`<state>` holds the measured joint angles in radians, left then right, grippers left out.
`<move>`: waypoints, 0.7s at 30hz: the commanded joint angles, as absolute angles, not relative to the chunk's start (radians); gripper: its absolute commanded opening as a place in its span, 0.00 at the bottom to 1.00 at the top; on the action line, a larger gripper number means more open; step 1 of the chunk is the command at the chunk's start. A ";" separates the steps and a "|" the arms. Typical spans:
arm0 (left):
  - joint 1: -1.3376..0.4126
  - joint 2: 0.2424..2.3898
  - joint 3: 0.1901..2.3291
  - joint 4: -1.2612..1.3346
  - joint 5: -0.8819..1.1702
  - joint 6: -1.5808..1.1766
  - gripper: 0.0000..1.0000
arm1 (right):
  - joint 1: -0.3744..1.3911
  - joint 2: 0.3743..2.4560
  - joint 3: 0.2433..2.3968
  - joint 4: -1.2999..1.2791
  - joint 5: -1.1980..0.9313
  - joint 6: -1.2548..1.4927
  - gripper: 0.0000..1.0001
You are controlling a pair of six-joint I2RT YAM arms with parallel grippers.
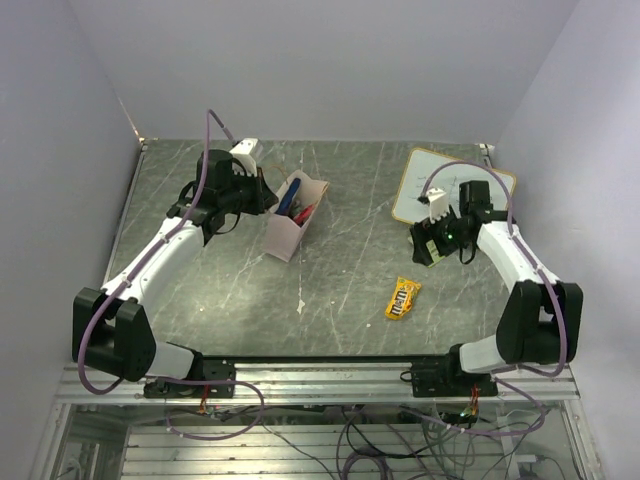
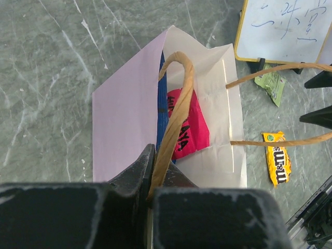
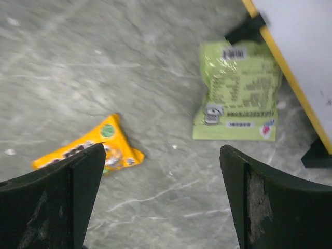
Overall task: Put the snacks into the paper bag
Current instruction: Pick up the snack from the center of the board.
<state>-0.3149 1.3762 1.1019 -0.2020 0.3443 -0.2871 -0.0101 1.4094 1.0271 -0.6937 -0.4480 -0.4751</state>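
Marble table (image 1: 350,270), bag (image 1: 288,232) part-filled.
Left gripper (image 2: 155,171) pinches handle (image 2: 182,104); right gripper (image 3: 161,171) gapes, empty; pink packet (image 2: 189,127) half hidden inside; M&M's (image 3: 111,142) partly behind finger.

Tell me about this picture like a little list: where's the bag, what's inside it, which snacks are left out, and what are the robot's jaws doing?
Bag: paper bag, open, left of the table's middle
Inside bag: pink-red packet, blue packet
Left out: yellow candy packet, green packet beside the white board
Left jaws: shut on one bag handle
Right jaws: open, holding nothing, above the table between the yellow and green packets
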 commanded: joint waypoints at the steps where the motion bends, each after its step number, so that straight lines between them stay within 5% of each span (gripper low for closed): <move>1: -0.307 1.340 1.098 -0.116 0.362 -0.281 0.07 | -0.044 1.461 0.967 -0.582 -0.257 -0.507 0.92; 21: -0.307 1.346 1.101 -0.112 0.364 -0.282 0.07 | 0.115 1.636 0.965 -0.341 0.021 -0.404 0.62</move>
<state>-0.3149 1.3762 1.0962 -0.1844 0.3447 -0.2871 0.0780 1.6211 0.9463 -0.3992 -0.0650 -0.4210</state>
